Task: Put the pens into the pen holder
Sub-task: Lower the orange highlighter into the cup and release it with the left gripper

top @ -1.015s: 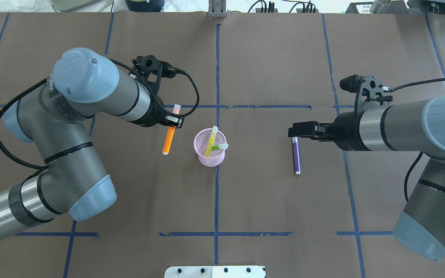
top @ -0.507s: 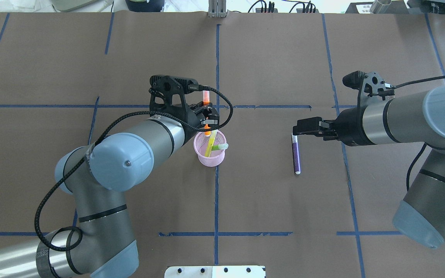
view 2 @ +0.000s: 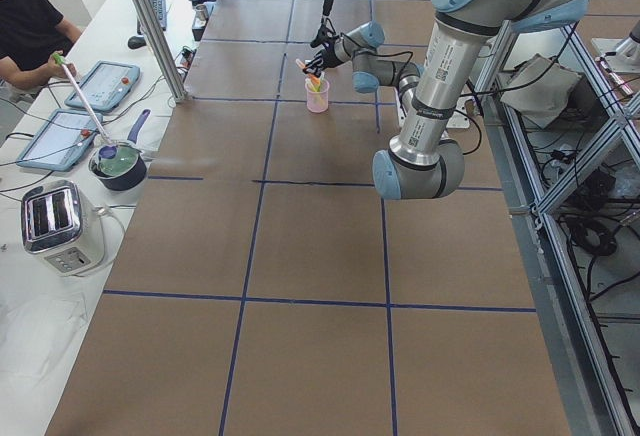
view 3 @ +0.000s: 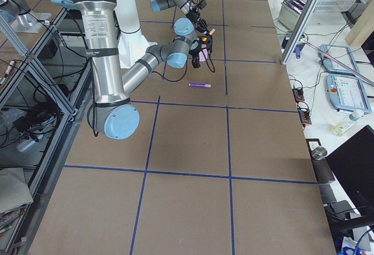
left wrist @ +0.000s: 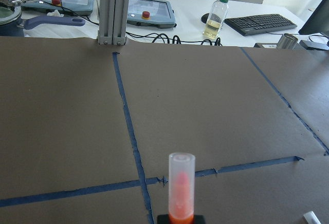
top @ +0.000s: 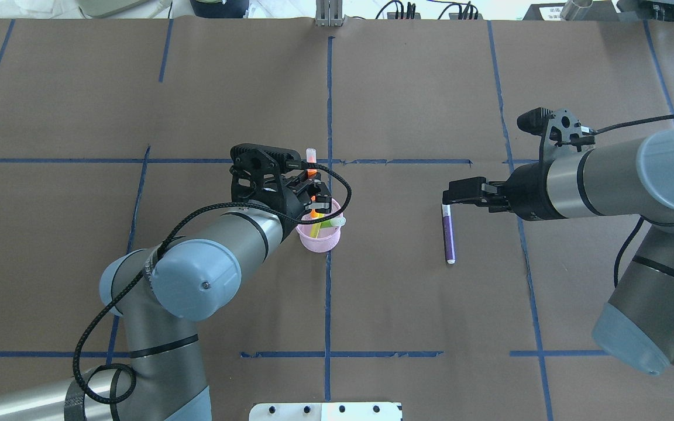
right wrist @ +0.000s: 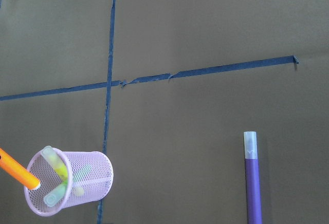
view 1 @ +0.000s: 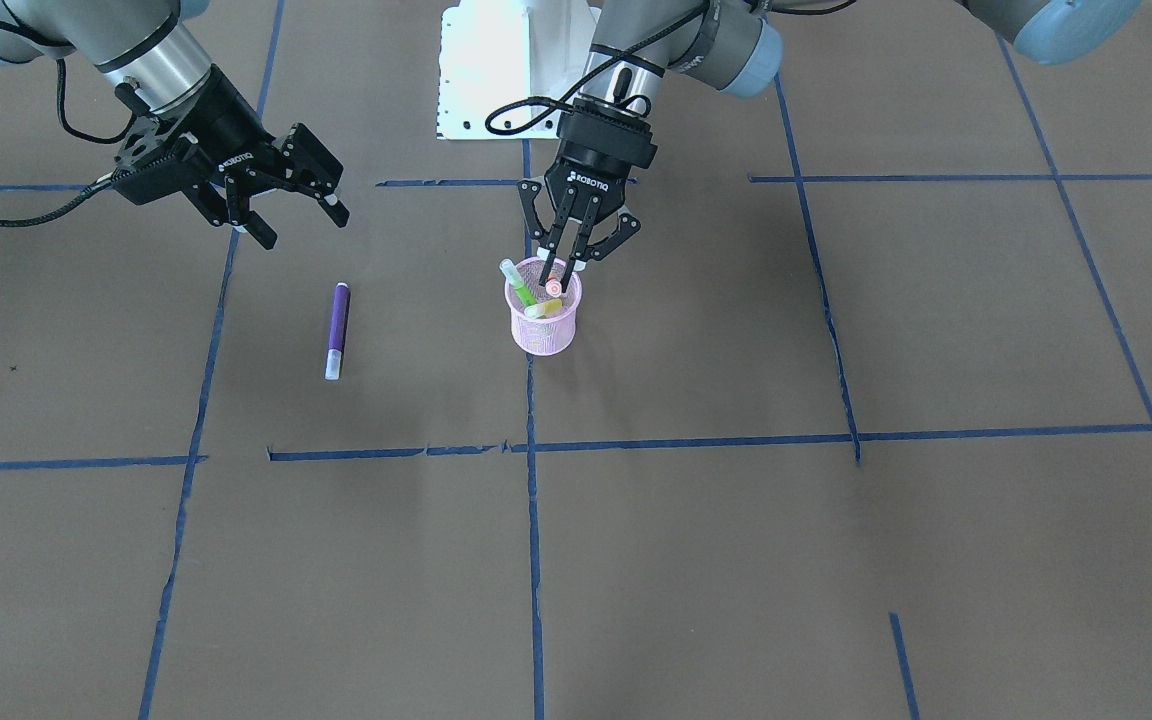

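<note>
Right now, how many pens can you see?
4. A yellow and a green pen stand in the pink pen holder, the left gripper holds an orange pen at its rim, a purple pen lies on the table. None look hidden.

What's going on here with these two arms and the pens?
The left gripper is shut on the orange pen, which is tilted with its lower end at the mouth of the pink pen holder. A yellow and a green pen already sit inside. The purple pen lies on the table, and the right gripper hangs open above one end of it.
</note>
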Tool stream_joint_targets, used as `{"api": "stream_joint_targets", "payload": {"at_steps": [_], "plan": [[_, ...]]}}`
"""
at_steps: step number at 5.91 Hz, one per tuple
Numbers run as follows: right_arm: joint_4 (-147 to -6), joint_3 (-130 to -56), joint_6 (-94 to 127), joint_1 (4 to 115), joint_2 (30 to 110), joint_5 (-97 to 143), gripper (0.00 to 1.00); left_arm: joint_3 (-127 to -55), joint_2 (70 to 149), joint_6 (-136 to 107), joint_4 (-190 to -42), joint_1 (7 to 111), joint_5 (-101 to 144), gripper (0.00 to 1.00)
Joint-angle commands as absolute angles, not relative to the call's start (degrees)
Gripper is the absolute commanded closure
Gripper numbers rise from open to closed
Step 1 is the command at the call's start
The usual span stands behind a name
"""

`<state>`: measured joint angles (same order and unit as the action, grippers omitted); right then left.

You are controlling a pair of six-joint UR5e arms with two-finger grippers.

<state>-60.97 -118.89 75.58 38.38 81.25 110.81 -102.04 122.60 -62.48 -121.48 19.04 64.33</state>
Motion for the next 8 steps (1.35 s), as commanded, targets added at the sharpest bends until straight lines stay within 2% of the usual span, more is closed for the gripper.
{"api": "stream_joint_targets", "payload": {"at_steps": [1, 4, 5, 7, 8], "plan": [[-60.9, -118.8, 75.6, 38.4, 81.3, 110.9, 0.00, -101.8, 122.4, -62.0, -121.5, 19.0, 64.2, 0.01], [-61.3, -115.2, 74.5, 38.2, 81.1, 113.1, 0.00, -103.4, 122.5, -60.6, -120.7, 20.0, 66.0, 0.00], [-61.3, -109.7, 73.4, 38.4, 80.3, 117.4, 0.00, -103.4, 121.7, -58.1, -120.3, 22.8, 74.6, 0.00], [-65.4, -101.0, 72.6, 38.8, 73.7, 118.3, 0.00, -106.4, 113.8, -55.6, -117.5, 28.7, 86.7, 0.00], [-70.5, -97.9, 69.3, 38.8, 69.2, 118.2, 0.00, -109.9, 110.4, -51.2, -110.0, 33.8, 93.4, 0.00]]}}
